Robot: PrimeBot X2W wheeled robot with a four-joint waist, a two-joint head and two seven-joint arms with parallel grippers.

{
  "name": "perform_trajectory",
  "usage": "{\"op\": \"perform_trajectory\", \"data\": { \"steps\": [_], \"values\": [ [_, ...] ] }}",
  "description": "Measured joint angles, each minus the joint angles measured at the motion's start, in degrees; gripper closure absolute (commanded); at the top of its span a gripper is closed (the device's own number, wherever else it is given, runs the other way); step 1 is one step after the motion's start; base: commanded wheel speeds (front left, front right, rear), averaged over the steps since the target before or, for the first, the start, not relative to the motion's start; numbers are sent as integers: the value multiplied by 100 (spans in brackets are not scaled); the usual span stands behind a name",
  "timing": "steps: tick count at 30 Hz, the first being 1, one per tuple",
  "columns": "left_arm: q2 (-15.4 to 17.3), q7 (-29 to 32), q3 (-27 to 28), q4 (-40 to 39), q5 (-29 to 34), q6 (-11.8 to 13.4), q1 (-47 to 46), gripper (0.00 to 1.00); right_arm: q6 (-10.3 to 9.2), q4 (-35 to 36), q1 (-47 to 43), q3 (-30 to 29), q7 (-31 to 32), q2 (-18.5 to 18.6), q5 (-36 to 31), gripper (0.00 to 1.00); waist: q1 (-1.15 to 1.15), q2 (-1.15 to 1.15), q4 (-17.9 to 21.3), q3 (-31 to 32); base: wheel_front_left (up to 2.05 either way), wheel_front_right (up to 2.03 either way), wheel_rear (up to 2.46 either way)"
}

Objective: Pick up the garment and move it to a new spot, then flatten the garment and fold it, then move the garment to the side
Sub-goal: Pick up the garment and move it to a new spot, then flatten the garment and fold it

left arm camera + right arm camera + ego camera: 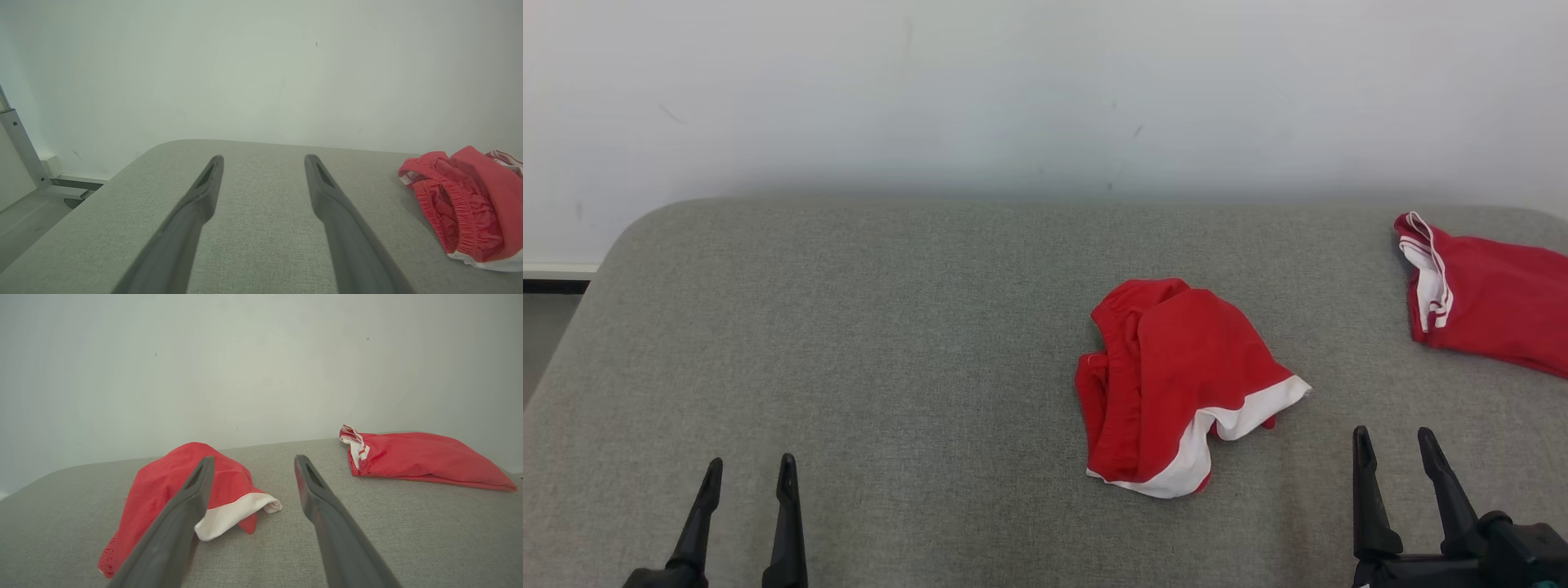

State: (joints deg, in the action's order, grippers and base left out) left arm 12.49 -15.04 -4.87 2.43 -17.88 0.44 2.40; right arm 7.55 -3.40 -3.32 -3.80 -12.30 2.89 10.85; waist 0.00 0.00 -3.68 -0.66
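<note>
The garment (1176, 384) is a crumpled pair of red shorts with a white hem, lying on the grey padded table (890, 343) right of centre. From the left wrist it appears at the right edge as the garment (461, 204), elastic waistband facing the camera. In the right wrist view the garment (179, 490) lies ahead and to the left. My left gripper (750, 478) is open near the front left, well apart from it. My right gripper (1395, 445) is open at the front right, a short way from the white hem. Both hold nothing.
A second red garment with white trim (1486, 294) lies folded at the table's far right edge, also as the red garment (425, 457). A pale wall (1045, 90) stands behind the table. A metal frame and floor (24, 163) show past the table's left end.
</note>
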Motion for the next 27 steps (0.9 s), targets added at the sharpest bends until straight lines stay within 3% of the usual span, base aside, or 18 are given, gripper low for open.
{"op": "perform_trajectory", "data": {
  "steps": [27],
  "values": [
    [-390,0,385,261,421,-455,-14,0,0,-129,-19,116,-83,-1,67,0,0,0,66,-98,0,0,0]
  ]
}}
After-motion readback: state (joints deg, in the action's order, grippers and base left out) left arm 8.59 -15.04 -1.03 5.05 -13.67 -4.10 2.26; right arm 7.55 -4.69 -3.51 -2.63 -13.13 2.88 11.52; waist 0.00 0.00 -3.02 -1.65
